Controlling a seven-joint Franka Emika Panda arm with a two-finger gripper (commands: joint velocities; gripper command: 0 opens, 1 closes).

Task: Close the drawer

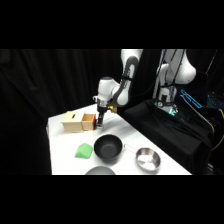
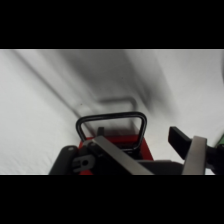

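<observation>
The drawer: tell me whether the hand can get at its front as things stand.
Probably yes. The hand hangs right at the drawer front, with nothing between them; the wrist view shows the loop handle just ahead. The black bowl sits clear.

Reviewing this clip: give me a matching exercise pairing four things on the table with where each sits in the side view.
Things:
1. drawer
2. green cloth
3. black bowl
4. metal bowl

Places:
A. nearest the picture's right, at the table's near edge
B. just left of the gripper, sticking out of the pale box
C. mid-table, between two other things
D. left of the black bowl

Pairs: 1-B, 2-D, 3-C, 4-A
</observation>
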